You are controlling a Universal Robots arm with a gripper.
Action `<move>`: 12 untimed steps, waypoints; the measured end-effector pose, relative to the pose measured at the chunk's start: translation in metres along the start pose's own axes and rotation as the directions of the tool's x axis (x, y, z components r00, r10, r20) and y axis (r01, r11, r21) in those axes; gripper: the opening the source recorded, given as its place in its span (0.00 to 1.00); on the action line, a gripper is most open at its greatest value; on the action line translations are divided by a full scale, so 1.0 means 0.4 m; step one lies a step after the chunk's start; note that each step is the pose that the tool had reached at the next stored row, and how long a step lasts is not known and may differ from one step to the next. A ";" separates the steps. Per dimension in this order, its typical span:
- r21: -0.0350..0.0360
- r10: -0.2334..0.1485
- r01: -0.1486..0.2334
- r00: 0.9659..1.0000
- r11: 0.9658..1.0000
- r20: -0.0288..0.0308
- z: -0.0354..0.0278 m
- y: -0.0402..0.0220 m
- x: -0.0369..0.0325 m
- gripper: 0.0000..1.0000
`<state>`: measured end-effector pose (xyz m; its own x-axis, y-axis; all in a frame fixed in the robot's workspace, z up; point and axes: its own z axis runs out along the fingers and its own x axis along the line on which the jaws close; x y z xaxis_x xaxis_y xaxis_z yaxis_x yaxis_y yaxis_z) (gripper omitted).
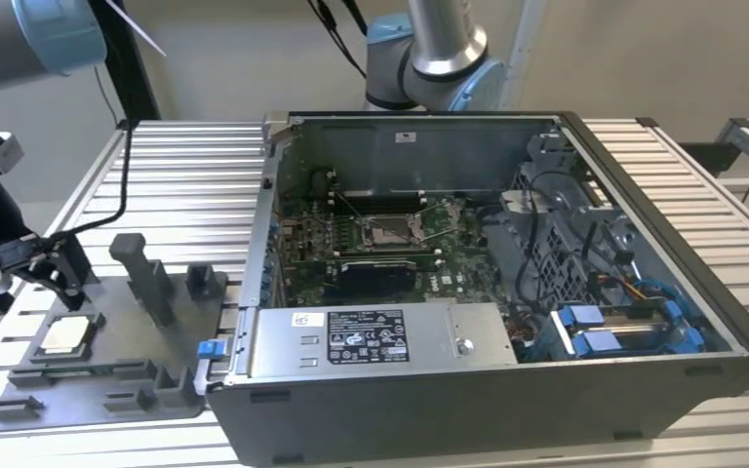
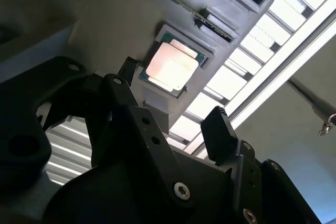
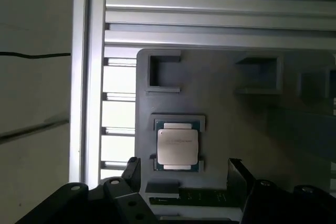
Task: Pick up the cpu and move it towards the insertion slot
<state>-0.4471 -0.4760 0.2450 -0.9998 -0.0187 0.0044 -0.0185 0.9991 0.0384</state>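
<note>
- In the exterior view the end effector [image 1: 23, 273] sits at the picture's left edge. Part of its body is cut off by the frame, and its dark tips are hard to tell from the black parts around them.
- In both wrist views the end effector's black body covers the near part of the grey fixture plate [image 3: 236, 119], so the recesses there are hidden.
- The insertion slot [image 1: 388, 231] lies deep inside the open computer case [image 1: 505, 390], on the green board. Its silver frame shows, but its thin levers are too small to make out.
- The case wall hides the near edge of the board.
- The end effector's two fingers [image 3: 237, 174] stand wide apart and hold nothing.
- In both wrist views the cpu [image 3: 178, 145] appears in the gap between the fingers, with a clear margin on each side and neither finger touching it.
- The fingertips do not touch the fixture plate.
- The cpu lies flat, metal top up, in a square recess of the fixture plate. The plate rests on the slatted metal surface [image 1: 192, 166] at the exterior view's left, just beside the case and well apart from the insertion slot.
- Grey upright posts [image 1: 140, 273] stand on the plate between the cpu and the case.
</note>
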 end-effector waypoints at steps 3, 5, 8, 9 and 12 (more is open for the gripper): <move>-0.001 0.000 0.000 1.000 1.000 0.000 0.010 0.000 0.000 1.00; -0.001 0.000 0.000 1.000 1.000 0.000 0.017 -0.001 0.000 1.00; -0.001 0.000 0.000 1.000 1.000 0.000 0.030 -0.001 0.001 1.00; -0.001 0.000 0.000 1.000 1.000 0.000 0.033 -0.001 0.001 1.00; -0.001 0.000 0.000 1.000 1.000 0.000 0.041 0.001 0.002 1.00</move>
<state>-0.4480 -0.4749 0.2287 -0.9998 -0.0186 0.0043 -0.0185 0.9990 0.0395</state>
